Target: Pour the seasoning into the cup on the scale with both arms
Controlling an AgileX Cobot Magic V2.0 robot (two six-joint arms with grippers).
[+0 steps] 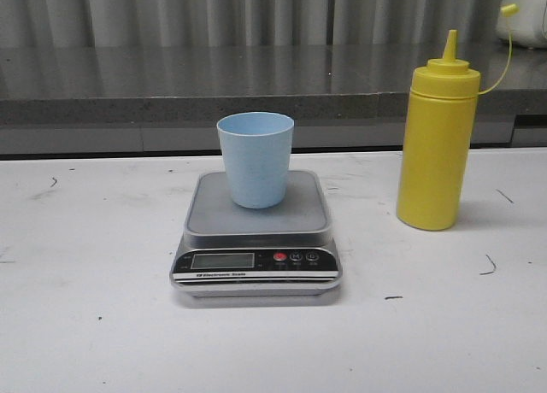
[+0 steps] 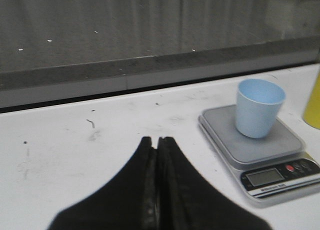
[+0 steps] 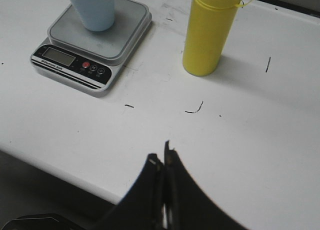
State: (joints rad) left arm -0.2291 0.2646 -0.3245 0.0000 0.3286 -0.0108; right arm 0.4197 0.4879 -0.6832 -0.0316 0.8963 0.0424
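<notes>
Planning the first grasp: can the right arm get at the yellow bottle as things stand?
Probably yes. The bottle stands upright and alone on the table, apart from the scale, with nothing between it and the right gripper, which is shut.

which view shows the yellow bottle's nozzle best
The front view: the seasoning bottle stands whole, its pointed nozzle uncapped. The right wrist view cuts the bottle off above the shoulder; the left wrist view catches only a yellow sliver at the frame edge.
</notes>
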